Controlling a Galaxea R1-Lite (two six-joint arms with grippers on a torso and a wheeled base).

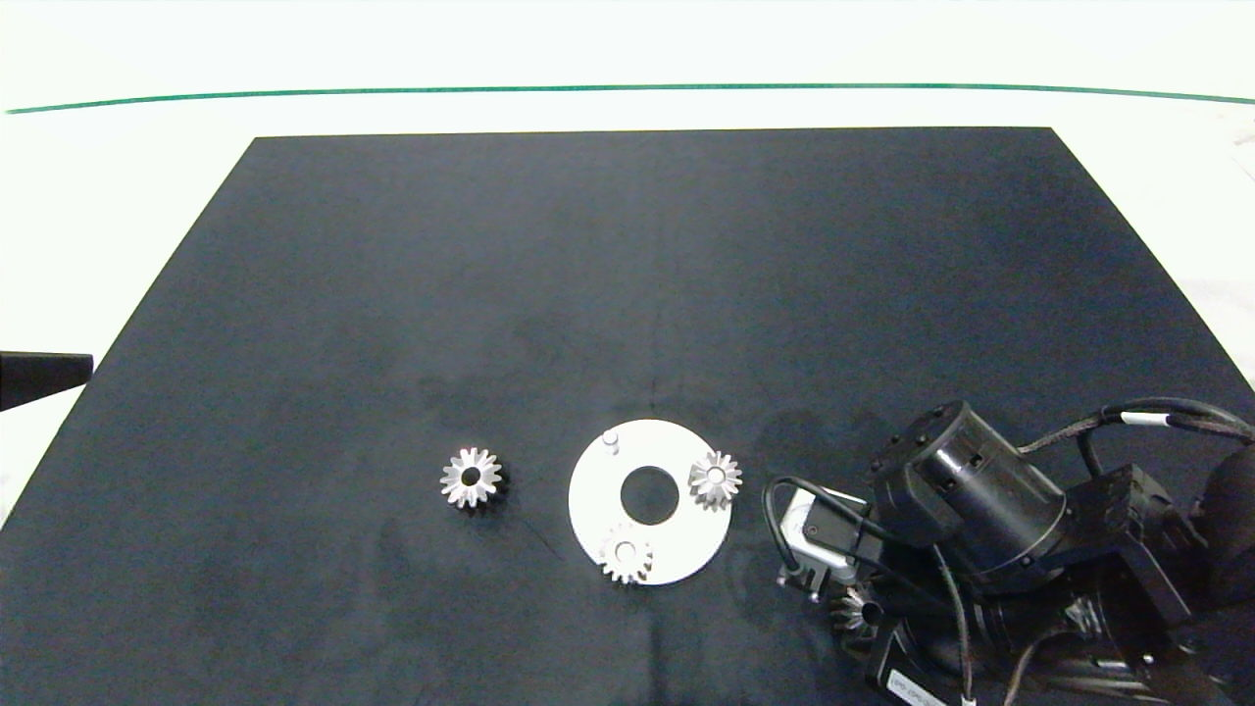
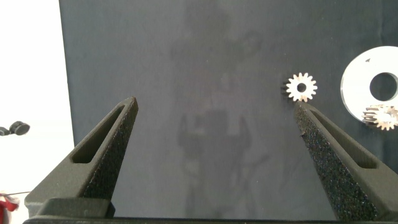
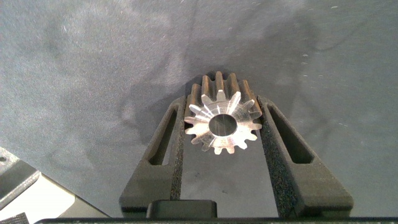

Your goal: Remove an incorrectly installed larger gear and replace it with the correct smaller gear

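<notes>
The larger gear lies flat on the black mat, left of the white disc. Two small gears sit on the disc, and a bare peg stands at its far edge. Low over the mat, right of the disc, my right gripper is shut on the smaller gear, which is held flat between the pads. My left gripper is open over bare mat, with the larger gear just beyond one fingertip.
The disc has a large round centre hole. The mat ends at white table on all sides, with a green line beyond its far edge. A bit of the left arm shows at the left edge.
</notes>
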